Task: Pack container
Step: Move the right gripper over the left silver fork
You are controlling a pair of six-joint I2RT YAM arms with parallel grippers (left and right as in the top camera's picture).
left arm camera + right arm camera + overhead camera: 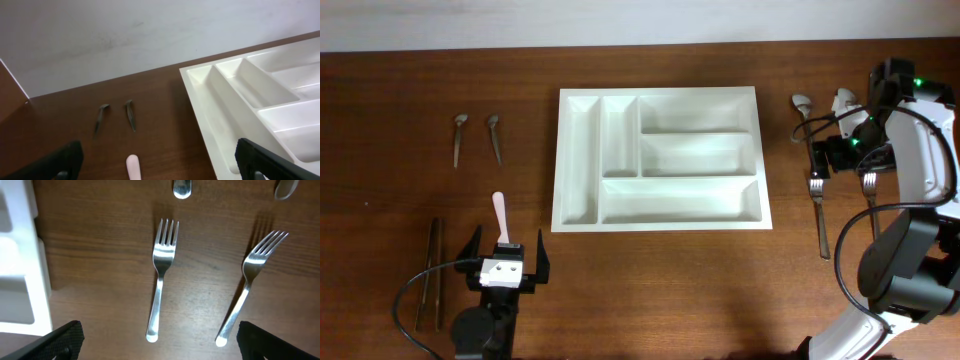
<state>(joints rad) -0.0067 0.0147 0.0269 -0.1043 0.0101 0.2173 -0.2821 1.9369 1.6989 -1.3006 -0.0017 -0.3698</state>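
1. Left fingers [52, 162]: bottom left of the overhead frame, spread wide, holding nothing.
2. Two dark sticks [430, 285] lie on the table [390, 200] just left of that arm, untouched.
3. Pink-handled utensil [499, 212] lies on the table just ahead of the left fingers, roughly in line with the gap between them. Not gripped.
4. Right fingers [55, 340]: right side of the overhead frame, also spread wide and empty. They hang above two forks [161, 275] that lie flat side by side, apart from each other.
5. Container [660, 227]: centre of the overhead frame, flat on the table. All five compartments show bare white, so nothing is packed yet.
6. Towards the back: two small spoons [460, 135] in the upper left, well apart from the container. Two more spoon-like pieces [802, 104] sit in the upper right, just above the forks.
7. Judgement: progress is zero. All nine visible pieces are still on the table outside the container. Both arms look set for a first pick: the left on the pink utensil, the right on a fork.
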